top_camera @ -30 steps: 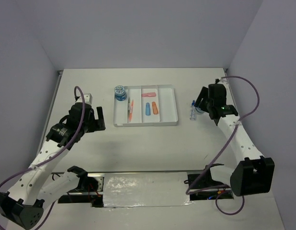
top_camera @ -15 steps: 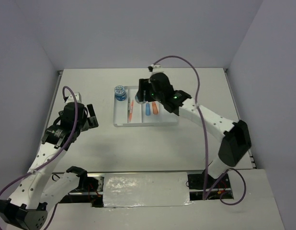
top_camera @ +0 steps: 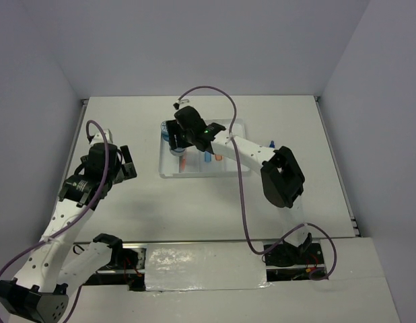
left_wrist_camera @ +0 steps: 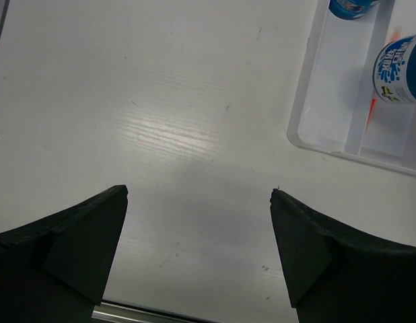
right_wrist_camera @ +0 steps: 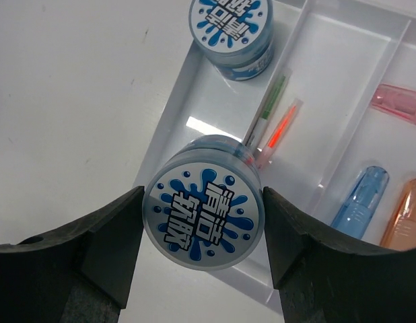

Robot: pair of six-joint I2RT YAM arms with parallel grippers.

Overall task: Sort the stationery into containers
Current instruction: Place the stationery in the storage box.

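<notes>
My right gripper (right_wrist_camera: 202, 190) is shut on a round blue-white jar (right_wrist_camera: 203, 210), holding it by its sides just above the near part of the white tray's (right_wrist_camera: 169, 114) leftmost compartment. A second jar (right_wrist_camera: 230, 27) sits at that compartment's far end. A thin green pen (right_wrist_camera: 267, 111) and an orange pen (right_wrist_camera: 279, 131) lie in the compartment beside it. Further right lie pink (right_wrist_camera: 398, 104), blue (right_wrist_camera: 359, 200) and orange (right_wrist_camera: 406, 215) capsules. My left gripper (left_wrist_camera: 199, 195) hangs open over bare table, left of the tray (left_wrist_camera: 322, 134). From above, the right gripper (top_camera: 176, 142) covers the tray's left end.
A small clear blue-capped bottle (top_camera: 271, 144) lies on the table right of the tray (top_camera: 228, 171), partly behind my right arm. The right arm stretches across the tray from the right. Grey walls close in the table on three sides.
My right arm has swung from the table's right side, across the tray, to its leftmost compartment. The left arm drew back a little to the left and then held still.
</notes>
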